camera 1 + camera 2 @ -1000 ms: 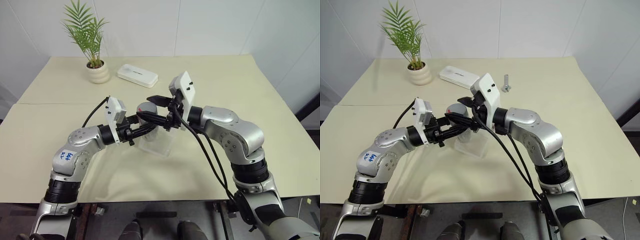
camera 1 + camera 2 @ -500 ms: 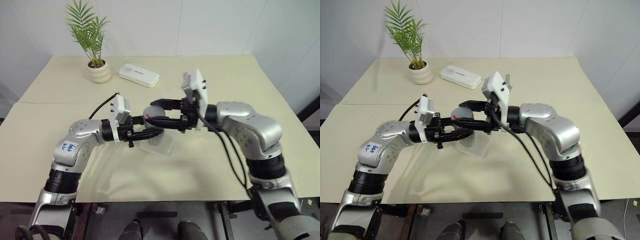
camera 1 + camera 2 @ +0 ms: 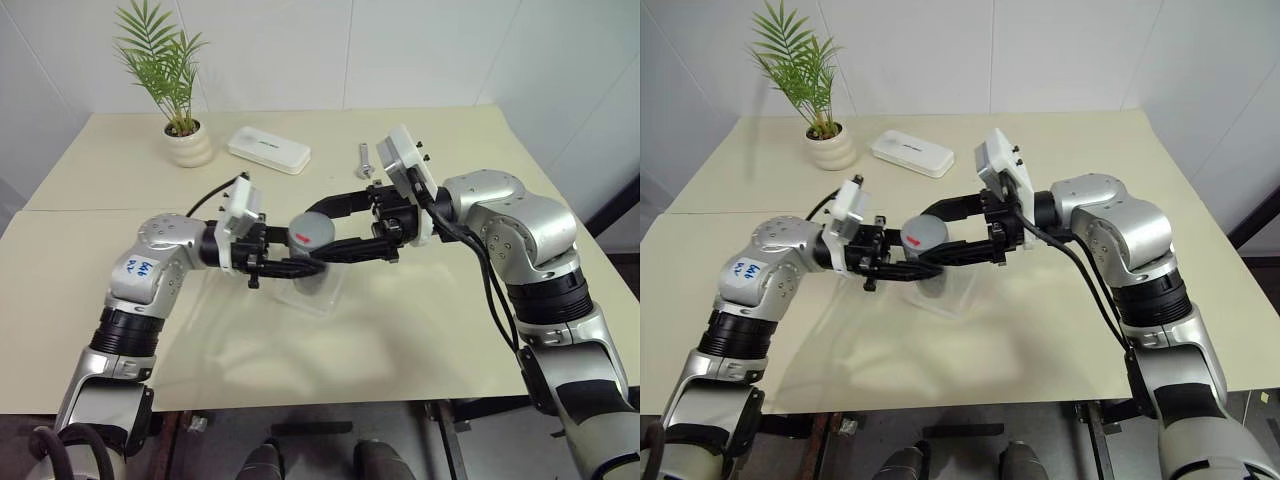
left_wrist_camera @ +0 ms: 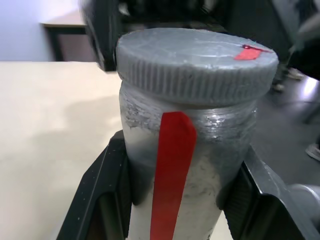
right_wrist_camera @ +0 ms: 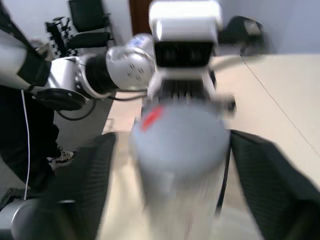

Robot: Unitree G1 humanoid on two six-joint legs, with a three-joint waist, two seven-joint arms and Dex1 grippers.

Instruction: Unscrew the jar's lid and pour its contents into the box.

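Clamped by the left gripper point(image 3: 300, 265), the jar point(image 4: 180, 180) is held above the box point(image 3: 315, 292); the right gripper point(image 3: 330, 232) is spread apart around the lid point(image 3: 312, 232).

Lid point(image 3: 313, 232) between spread right claw point(image 3: 338, 231) fingers.

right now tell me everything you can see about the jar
The jar is a small clear cylinder, plastic or glass by its look, with a red stripe running down its side. Its walls look cloudy and smeared inside, so the contents cannot be made out. The ribbed grey lid, with a small red mark on top, is still on. The jar stands upright, held off the table above the transparent box. The left gripper clamps its body from both sides, while the right gripper stands open around the lid.
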